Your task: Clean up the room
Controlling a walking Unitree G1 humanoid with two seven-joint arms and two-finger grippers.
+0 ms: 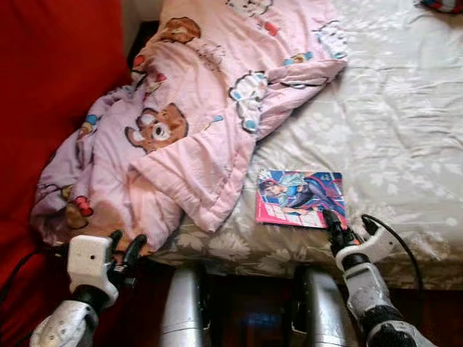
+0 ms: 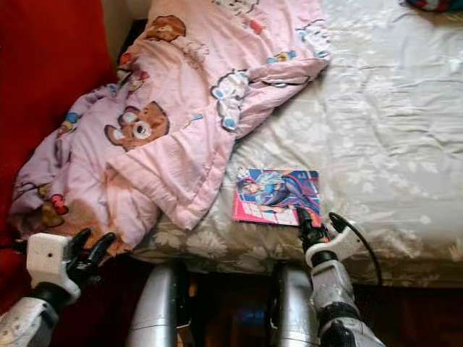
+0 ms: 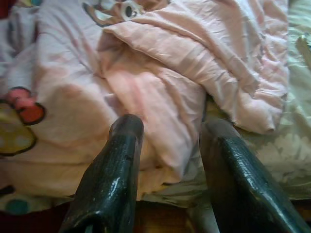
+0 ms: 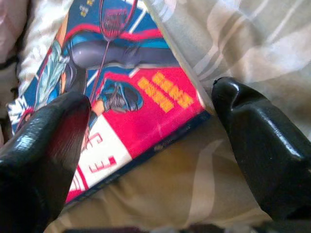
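Observation:
A colourful comic book (image 1: 300, 197) lies flat on the pale floral bed sheet (image 1: 391, 123), close to the bed's front edge. My right gripper (image 1: 349, 224) is open at the book's near right corner; in the right wrist view its two fingers straddle that corner of the book (image 4: 121, 97) without closing on it. A pink teddy-bear blanket (image 1: 188, 108) is crumpled across the bed's left side and hangs over the edge. My left gripper (image 1: 126, 240) is open just below and in front of the hanging blanket (image 3: 160, 53), holding nothing.
A large red surface (image 1: 51, 87) rises along the left of the bed. A dark striped item (image 1: 441, 6) sits at the bed's far right corner. My silver legs (image 1: 181, 311) stand against the bed's front edge.

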